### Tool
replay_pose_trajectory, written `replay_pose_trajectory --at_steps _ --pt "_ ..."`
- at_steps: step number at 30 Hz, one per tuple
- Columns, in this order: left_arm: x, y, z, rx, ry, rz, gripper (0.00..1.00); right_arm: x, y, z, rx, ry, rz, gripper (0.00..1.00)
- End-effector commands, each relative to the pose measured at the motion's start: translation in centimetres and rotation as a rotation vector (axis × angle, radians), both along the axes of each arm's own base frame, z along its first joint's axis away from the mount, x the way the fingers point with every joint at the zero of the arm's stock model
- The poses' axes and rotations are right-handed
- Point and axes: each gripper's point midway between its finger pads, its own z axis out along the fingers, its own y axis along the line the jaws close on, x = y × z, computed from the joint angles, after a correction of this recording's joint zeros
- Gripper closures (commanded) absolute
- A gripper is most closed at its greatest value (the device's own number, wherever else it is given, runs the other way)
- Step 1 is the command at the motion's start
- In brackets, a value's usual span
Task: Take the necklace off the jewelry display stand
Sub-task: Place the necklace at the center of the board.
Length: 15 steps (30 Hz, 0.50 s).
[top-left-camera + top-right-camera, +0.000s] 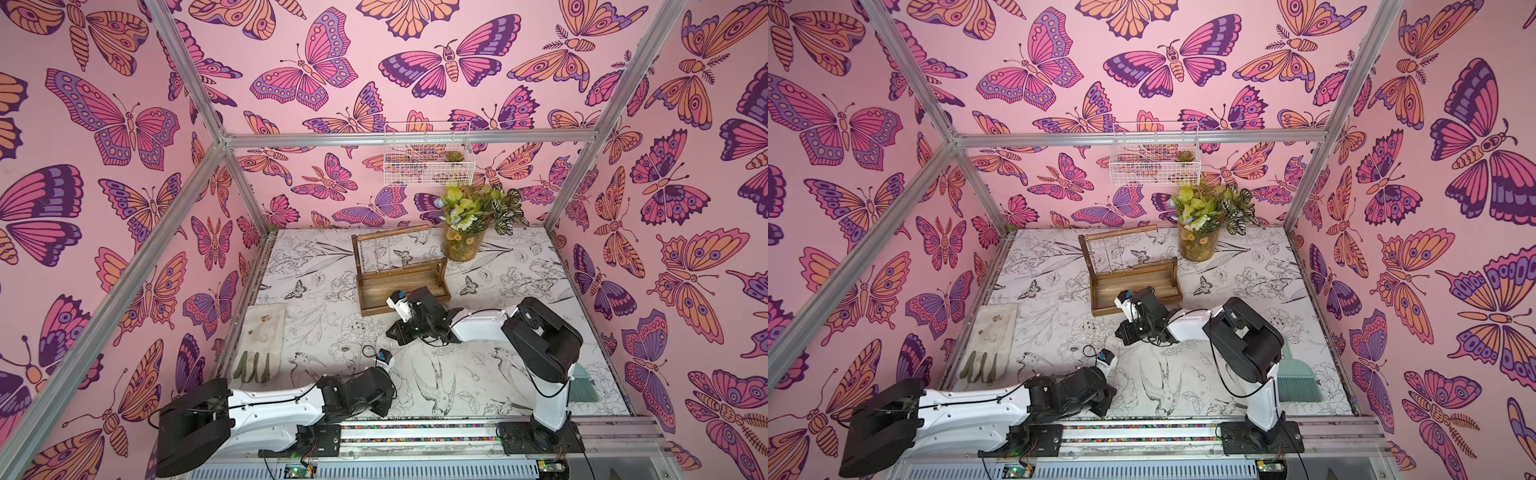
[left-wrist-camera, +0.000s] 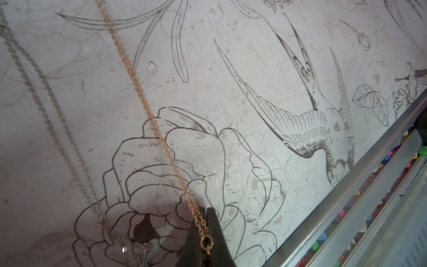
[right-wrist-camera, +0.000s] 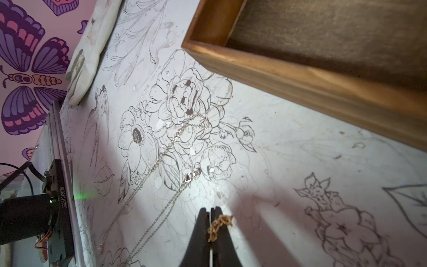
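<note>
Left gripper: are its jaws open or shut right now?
Shut. In the left wrist view, the left gripper has its jaws pressed together with no gap, pinching the gold necklace.

you're looking at jewelry display stand [image 3: 288, 76]: stained wood, grainy, matt | necklace [image 2: 149, 111]: gold-tone metal links, glossy | tabletop [image 2: 231, 81]: printed sheet, matt, scuffed | your left end effector [image 2: 206, 210]: black, matt, plastic-looking

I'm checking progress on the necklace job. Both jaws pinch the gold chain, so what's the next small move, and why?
Probably open both jaws and lay the gold necklace on the table: each pair is shut on it, apart from the jewelry display stand, beside silver chains already lying there.
</note>
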Motion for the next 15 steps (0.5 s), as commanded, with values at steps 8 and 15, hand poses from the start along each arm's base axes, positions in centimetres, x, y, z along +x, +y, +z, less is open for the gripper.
replay_pose_trajectory --at_steps 8,15 --pt "-0.06 0.31 -0.33 0.007 -0.008 0.004 1.0 -0.47 0.13 -0.75 -0.028 0.013 0.019 0.93" --pt "-0.21 0.41 -0.45 0.008 -0.002 0.001 1.0 -0.53 0.0 -1.26 -0.044 0.025 0.018 0.8"
